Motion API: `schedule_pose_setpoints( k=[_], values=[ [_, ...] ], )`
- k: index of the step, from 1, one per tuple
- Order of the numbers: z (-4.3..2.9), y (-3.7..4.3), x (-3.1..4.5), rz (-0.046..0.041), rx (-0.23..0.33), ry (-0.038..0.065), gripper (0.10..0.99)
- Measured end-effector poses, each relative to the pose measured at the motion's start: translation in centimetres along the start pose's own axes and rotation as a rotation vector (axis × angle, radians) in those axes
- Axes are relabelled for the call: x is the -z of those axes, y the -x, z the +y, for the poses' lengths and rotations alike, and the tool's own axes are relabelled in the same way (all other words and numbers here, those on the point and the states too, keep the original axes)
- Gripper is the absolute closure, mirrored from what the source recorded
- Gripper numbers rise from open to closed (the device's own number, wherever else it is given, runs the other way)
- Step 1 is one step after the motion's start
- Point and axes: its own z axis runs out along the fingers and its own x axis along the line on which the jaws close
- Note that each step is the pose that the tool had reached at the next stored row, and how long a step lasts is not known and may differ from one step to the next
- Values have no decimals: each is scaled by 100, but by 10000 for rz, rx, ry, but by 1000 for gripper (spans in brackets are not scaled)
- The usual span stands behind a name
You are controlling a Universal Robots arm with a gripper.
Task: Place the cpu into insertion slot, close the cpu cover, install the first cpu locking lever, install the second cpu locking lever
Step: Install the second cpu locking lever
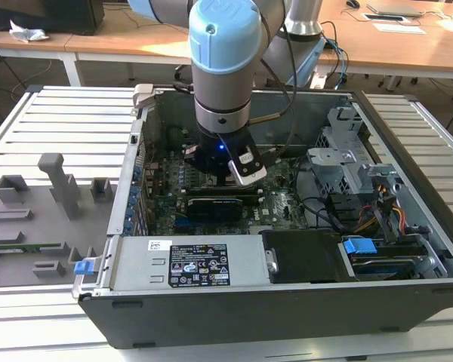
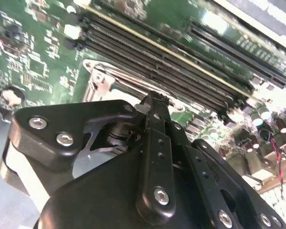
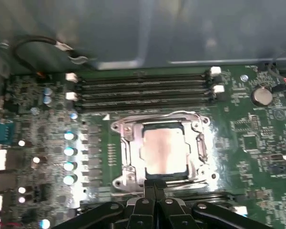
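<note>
Cpu (image 3: 164,151) — seated flat in the insertion slot (image 3: 125,157), the cpu cover (image 3: 199,143) apparently down around it, levers' state unclear — gripper (image 3: 155,183) pinched together, empty, at the slot's edge, green motherboard (image 3: 257,129) around.

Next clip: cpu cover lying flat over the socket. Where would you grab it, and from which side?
Probably the thin edge of the cpu cover nearest the gripper, coming from above on the side next to one bank of memory slots. It lies flat around the cpu, so only an edge offers a pinch.
</note>
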Motion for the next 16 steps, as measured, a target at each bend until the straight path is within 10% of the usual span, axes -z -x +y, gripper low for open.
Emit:
schedule_pose_setpoints(
  k=[5, 16],
  values=[
    [205, 36, -47, -21, 25, -484, 980],
    [471, 86, -3, -43, 52, -945, 980]
  ],
)
